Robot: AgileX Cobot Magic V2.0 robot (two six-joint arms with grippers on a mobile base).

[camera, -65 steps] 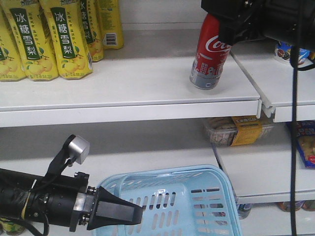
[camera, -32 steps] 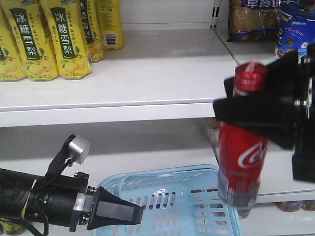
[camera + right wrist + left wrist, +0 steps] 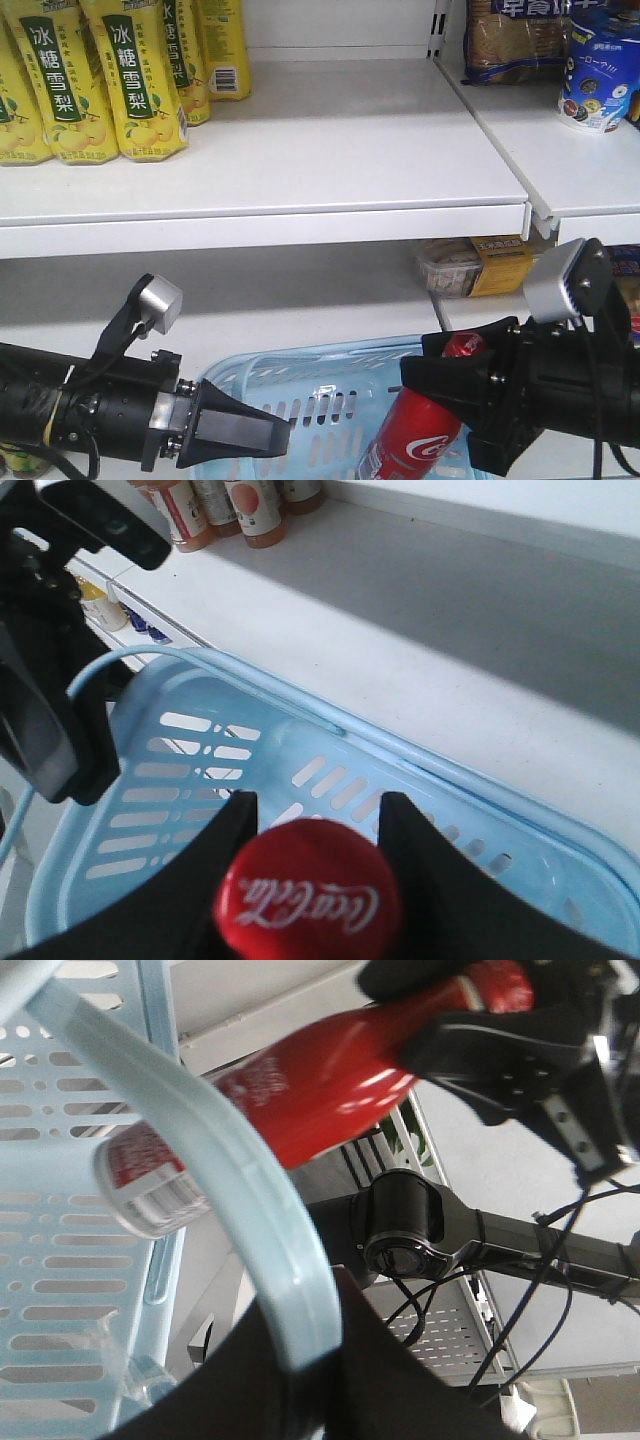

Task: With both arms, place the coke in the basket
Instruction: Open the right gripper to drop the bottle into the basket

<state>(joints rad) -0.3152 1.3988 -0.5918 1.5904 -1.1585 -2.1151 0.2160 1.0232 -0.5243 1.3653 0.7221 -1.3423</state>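
Observation:
The red coke [image 3: 415, 437] hangs tilted, base down and to the left, in the mouth of the light blue basket [image 3: 330, 362]. My right gripper [image 3: 445, 368] is shut on its neck just under the red cap [image 3: 310, 895]. In the right wrist view the right gripper [image 3: 315, 805] has the basket [image 3: 200, 765] right below it. My left gripper [image 3: 285, 432] is shut on the basket's rim band [image 3: 250, 1190]. In the left wrist view the left gripper [image 3: 310, 1315] shows the coke [image 3: 320, 1070] and the right gripper [image 3: 450, 1010] above it.
Yellow drink bottles [image 3: 100, 70] stand on the upper shelf [image 3: 300, 225] at the left. Snack packs [image 3: 600, 70] sit at the upper right. A food box [image 3: 485, 265] sits on the lower shelf behind the basket. Small bottles [image 3: 240, 505] stand at the back of the lower shelf.
My right gripper has carried the coke from the upper shelf forward and down into the basket's mouth. The left arm and the basket have stayed still.

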